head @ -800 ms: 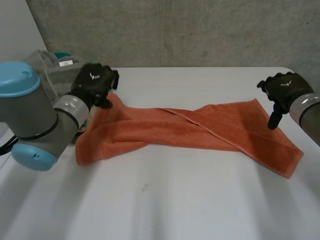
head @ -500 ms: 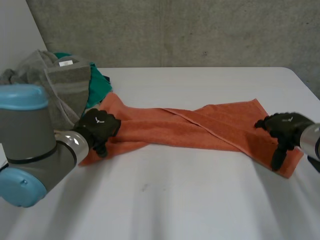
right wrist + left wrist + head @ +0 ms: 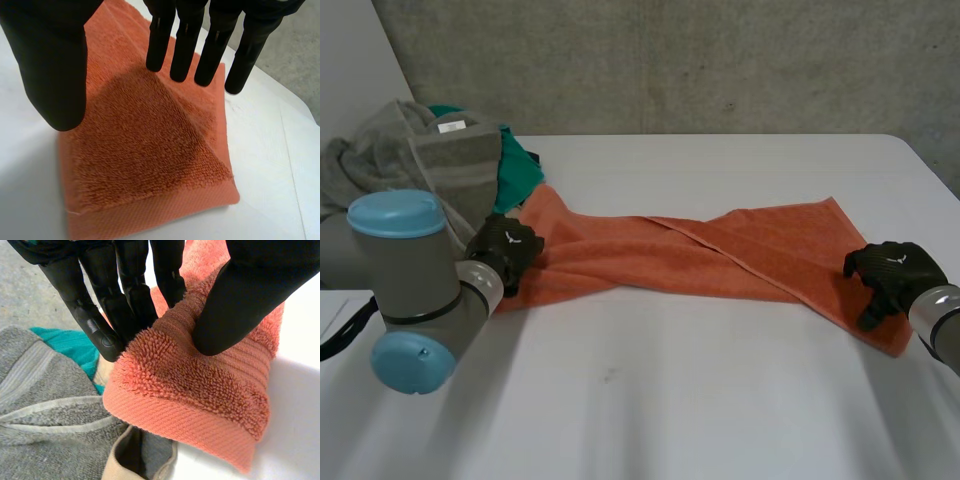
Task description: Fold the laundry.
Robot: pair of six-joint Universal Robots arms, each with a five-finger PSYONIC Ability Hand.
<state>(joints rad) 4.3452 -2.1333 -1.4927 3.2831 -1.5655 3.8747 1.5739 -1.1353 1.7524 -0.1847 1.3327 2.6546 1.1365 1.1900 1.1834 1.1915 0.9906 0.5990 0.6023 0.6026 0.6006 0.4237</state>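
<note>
An orange towel [image 3: 690, 255] lies stretched across the table, twisted along its middle. My left hand [image 3: 505, 250] is at the towel's left near corner, and the left wrist view shows the thumb [image 3: 240, 305] and fingers [image 3: 100, 315] pinching a bunched ridge of the towel [image 3: 200, 390]. My right hand [image 3: 890, 272] hovers over the towel's right near corner. In the right wrist view its fingers [image 3: 185, 45] are straight and spread from the thumb just above the flat corner [image 3: 150, 150], holding nothing.
A heap of grey towels [image 3: 430, 160] with a green cloth [image 3: 520, 172] sits at the table's back left, right beside my left hand. The white table [image 3: 670, 400] stretches bare in front of the towel, and its right edge runs close to my right hand.
Both hands came down from the towel's far corners to its near corners. The left hand has closed on the left near corner and gathered it in slightly.
</note>
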